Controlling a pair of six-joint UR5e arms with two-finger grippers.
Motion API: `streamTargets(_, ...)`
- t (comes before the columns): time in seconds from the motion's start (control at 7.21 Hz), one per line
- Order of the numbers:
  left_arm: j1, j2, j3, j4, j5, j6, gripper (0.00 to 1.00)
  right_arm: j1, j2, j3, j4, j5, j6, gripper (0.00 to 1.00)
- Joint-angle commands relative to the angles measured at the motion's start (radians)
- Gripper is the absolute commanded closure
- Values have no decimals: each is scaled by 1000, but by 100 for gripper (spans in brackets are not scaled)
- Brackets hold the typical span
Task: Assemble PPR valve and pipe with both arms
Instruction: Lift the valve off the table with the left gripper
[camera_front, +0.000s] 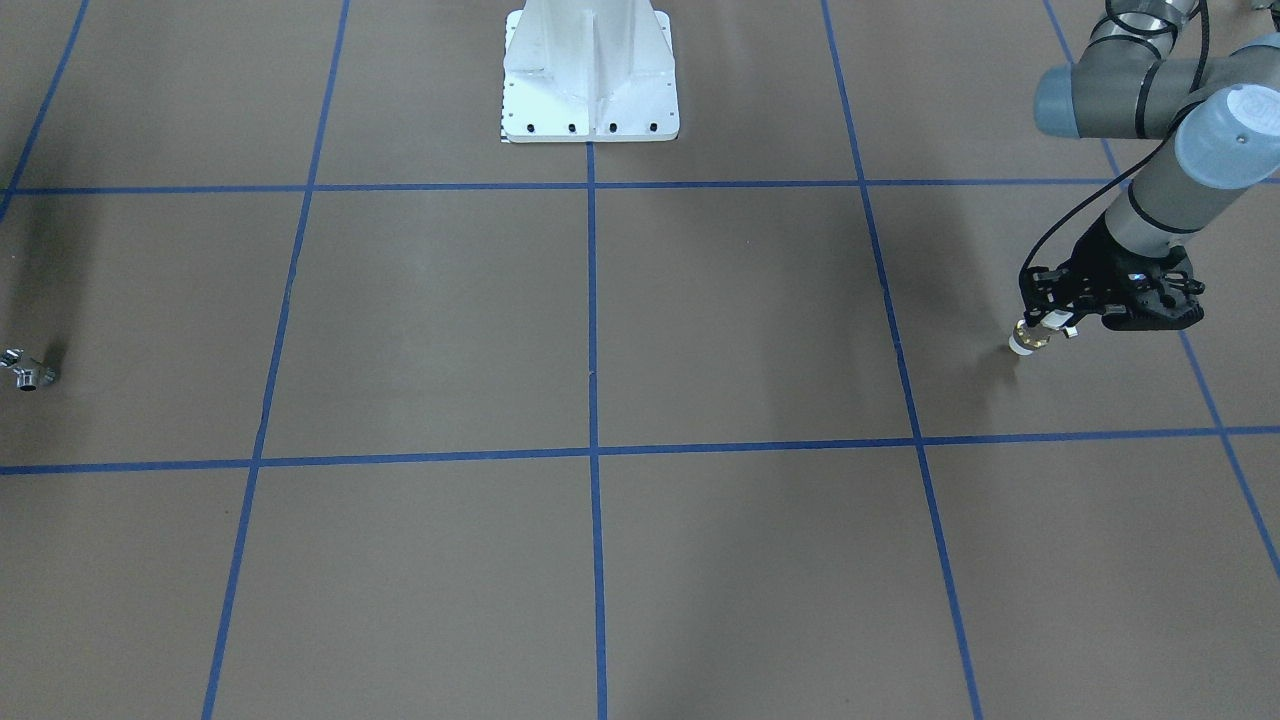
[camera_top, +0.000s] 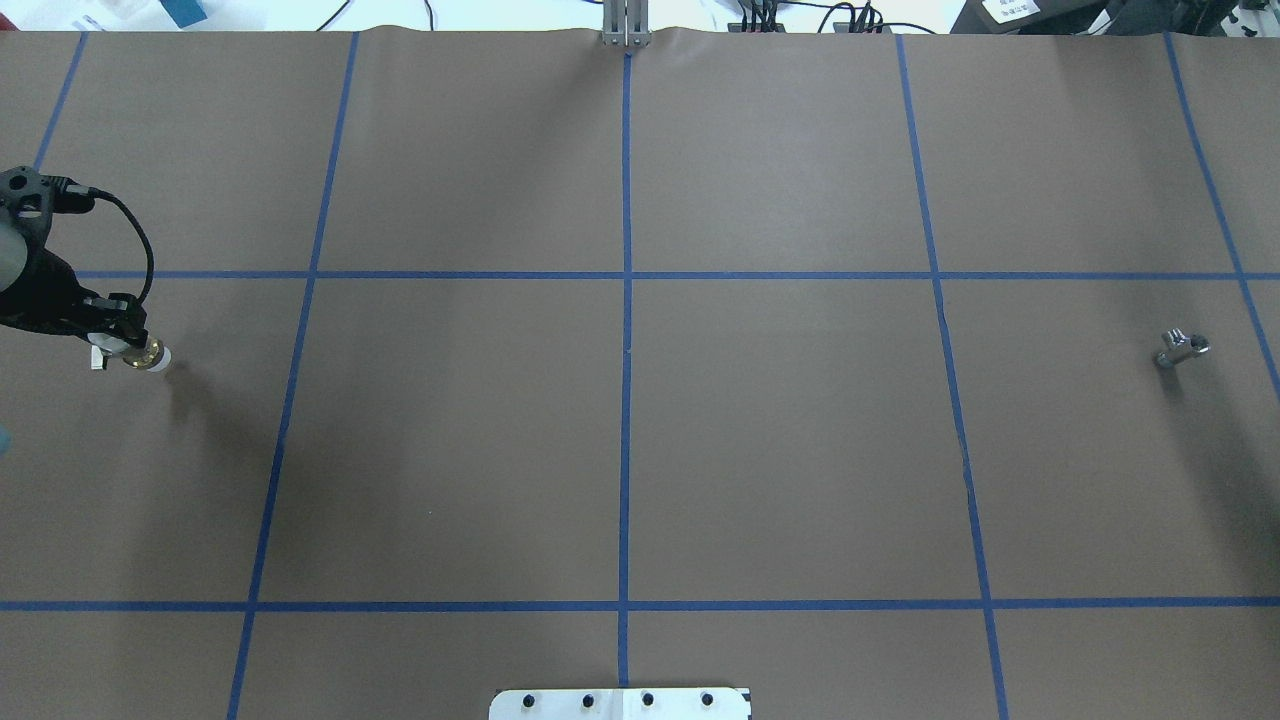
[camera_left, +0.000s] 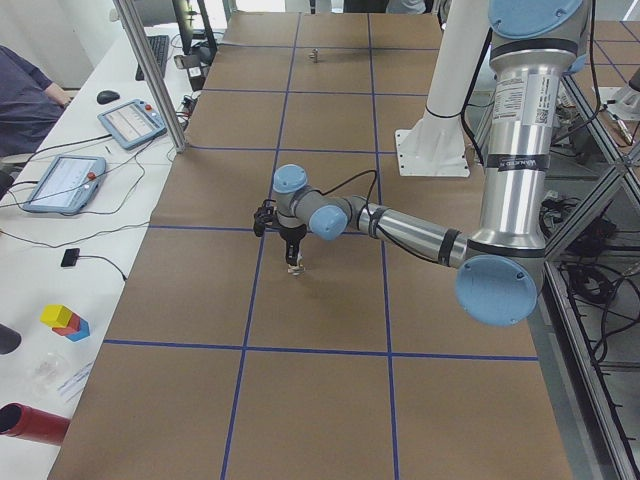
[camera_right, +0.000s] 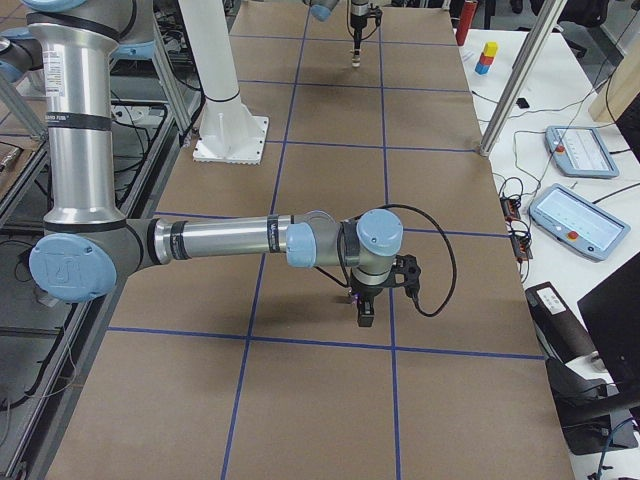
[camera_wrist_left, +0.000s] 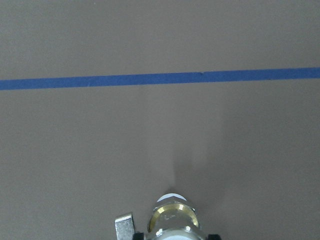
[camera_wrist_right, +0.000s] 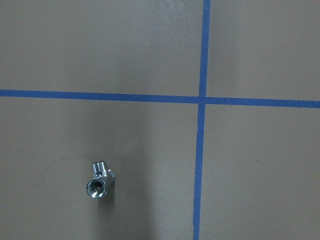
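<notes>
My left gripper (camera_front: 1045, 322) is shut on the PPR valve (camera_front: 1029, 340), white socket end down, held just above the brown table near its left end. The gripper (camera_top: 118, 338) and valve (camera_top: 150, 357) also show in the overhead view, and the valve's brass middle (camera_wrist_left: 172, 216) in the left wrist view. The silver pipe (camera_top: 1180, 347) lies alone on the table near the right end; it also shows in the front view (camera_front: 28, 372) and the right wrist view (camera_wrist_right: 100, 182). My right gripper (camera_right: 365, 315) hangs over that area; I cannot tell whether it is open.
The white robot base (camera_front: 590, 90) stands at the table's near-robot edge. Blue tape lines grid the brown table (camera_top: 780, 450). An aluminium post (camera_left: 150, 70), tablets (camera_left: 60, 180), coloured blocks (camera_left: 65, 320) and a red cylinder (camera_left: 30, 425) sit on the operators' side.
</notes>
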Motion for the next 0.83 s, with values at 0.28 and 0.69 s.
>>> streamTargets(0.28,-4,-375,-67,507,-1,2,100,-5,23,12,0,-5,-1,0)
streamTargets(0.69,128,-713,63,656,-7,-164,100,-6,21,11,-2,-24,-1,0)
